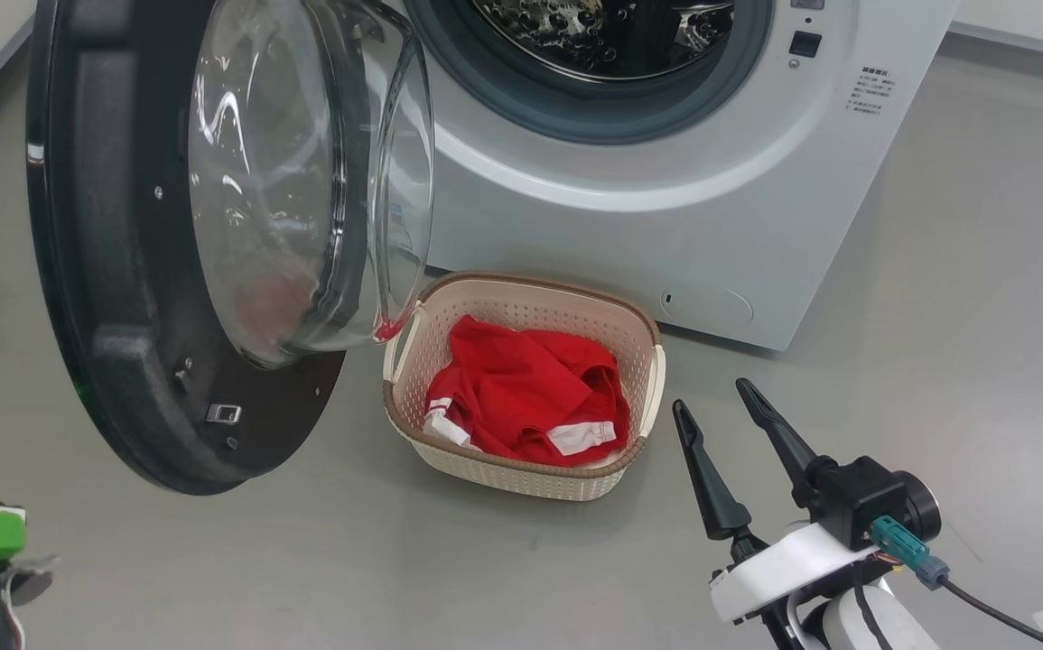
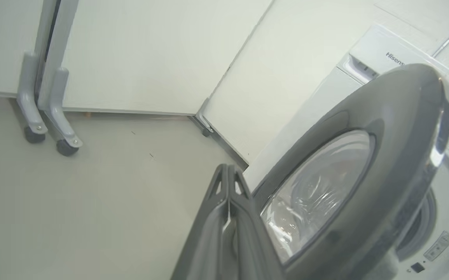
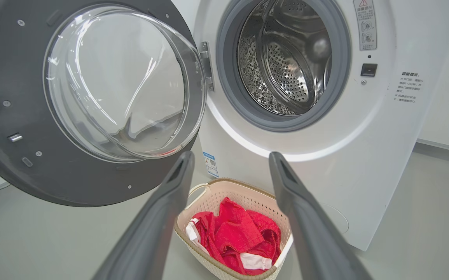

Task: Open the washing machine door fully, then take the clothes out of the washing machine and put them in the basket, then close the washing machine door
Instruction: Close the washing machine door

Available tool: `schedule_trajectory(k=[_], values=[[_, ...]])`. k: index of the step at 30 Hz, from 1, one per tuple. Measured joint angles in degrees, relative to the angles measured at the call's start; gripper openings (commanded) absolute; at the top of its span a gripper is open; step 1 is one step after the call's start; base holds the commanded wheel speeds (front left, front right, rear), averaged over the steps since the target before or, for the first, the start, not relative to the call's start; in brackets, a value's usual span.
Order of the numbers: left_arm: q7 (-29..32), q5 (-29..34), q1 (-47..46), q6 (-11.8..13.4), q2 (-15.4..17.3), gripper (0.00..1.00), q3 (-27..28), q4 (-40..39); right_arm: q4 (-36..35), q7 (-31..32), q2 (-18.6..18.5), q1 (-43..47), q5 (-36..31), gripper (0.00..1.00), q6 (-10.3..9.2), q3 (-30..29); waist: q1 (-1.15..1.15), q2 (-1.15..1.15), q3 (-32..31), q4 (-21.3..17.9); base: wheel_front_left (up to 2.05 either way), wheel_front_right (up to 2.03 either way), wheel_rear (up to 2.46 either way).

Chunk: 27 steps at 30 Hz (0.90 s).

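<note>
— The left gripper (image 2: 228, 173)?
— Fingers pressed together, just beside the outer face of the open washing machine door (image 1: 115, 271).
— The clothes (image 1: 530, 393)?
— Heaped in the basket (image 1: 521, 287), in front of the washing machine (image 1: 665, 199). The right gripper (image 1: 711, 395), near the basket, has its fingers apart and holds nothing.

Red clothes (image 1: 530, 393), cream basket (image 1: 521, 474), white washing machine (image 1: 647, 235).
</note>
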Motion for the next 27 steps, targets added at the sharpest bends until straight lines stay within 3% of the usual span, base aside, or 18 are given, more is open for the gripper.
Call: schedule_trajectory(k=[9, 14, 21, 27], values=[[13.91, -23.13, -4.13, 0.19, -3.32, 0.00, 8.18, 2.60, 0.05, 0.00, 0.02, 0.01, 0.00, 1.00, 0.02, 0.22, 0.00, 0.00, -0.21, -0.21, 0.00, 0.00, 0.00], [22.50, -33.00, -6.15, 5.24, -4.42, 0.00, 10.17, 4.45, 0.24, 0.00, 0.02, 0.01, -0.01, 1.00, 0.02, 0.46, 0.00, 0.00, -0.13, -0.28, 0.00, 0.00, 0.00], [32.62, -41.88, -7.79, 11.24, -4.93, 0.00, 10.87, 4.10, 0.26, 0.00, 0.02, 0.01, -0.01, 1.00, 0.02, 0.81, 0.00, 0.00, 0.14, -0.37, 0.00, 0.00, 0.00], [37.57, -45.26, -7.79, 12.96, -4.46, 0.00, 11.26, 2.97, 0.27, 0.00, 0.03, 0.00, -0.01, 1.00, 0.02, 0.81, 0.00, 0.00, 0.37, -0.51, 0.00, 0.00, 0.00]])
